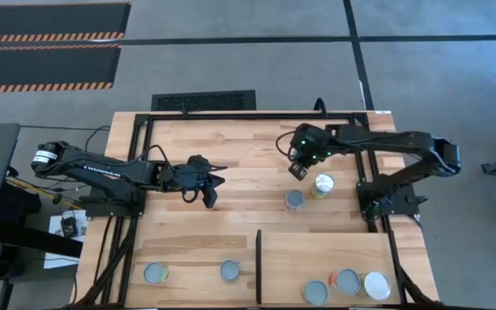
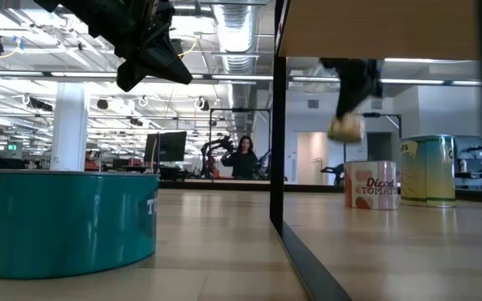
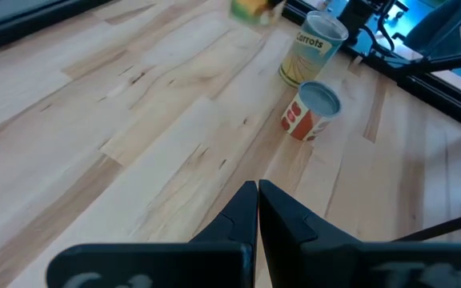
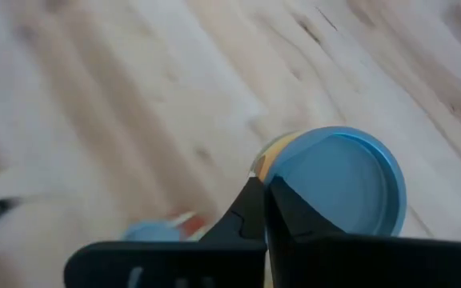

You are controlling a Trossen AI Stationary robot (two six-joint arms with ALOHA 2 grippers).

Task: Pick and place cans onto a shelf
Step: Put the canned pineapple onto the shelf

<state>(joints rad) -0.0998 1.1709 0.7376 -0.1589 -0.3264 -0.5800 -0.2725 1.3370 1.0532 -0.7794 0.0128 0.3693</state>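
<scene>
The right tool (image 1: 298,170) hangs above the worktop (image 1: 231,155) at 1 o'clock, closed on a small can; the left tool (image 1: 210,200) is closed too. Three cans (image 1: 347,281) stand on the shelf (image 1: 317,250).

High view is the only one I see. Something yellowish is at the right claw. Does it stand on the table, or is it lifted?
Observer: Lifted. The low view shows the small can hanging at the right claw, clear of the table.
Operator: What do the two cans beside it hold?
Observer: The taller can reads Carrots, the red can diced tomatoes.
Operator: Is the left claw open?
Observer: No. Its wrist view shows it shut, empty.
</scene>
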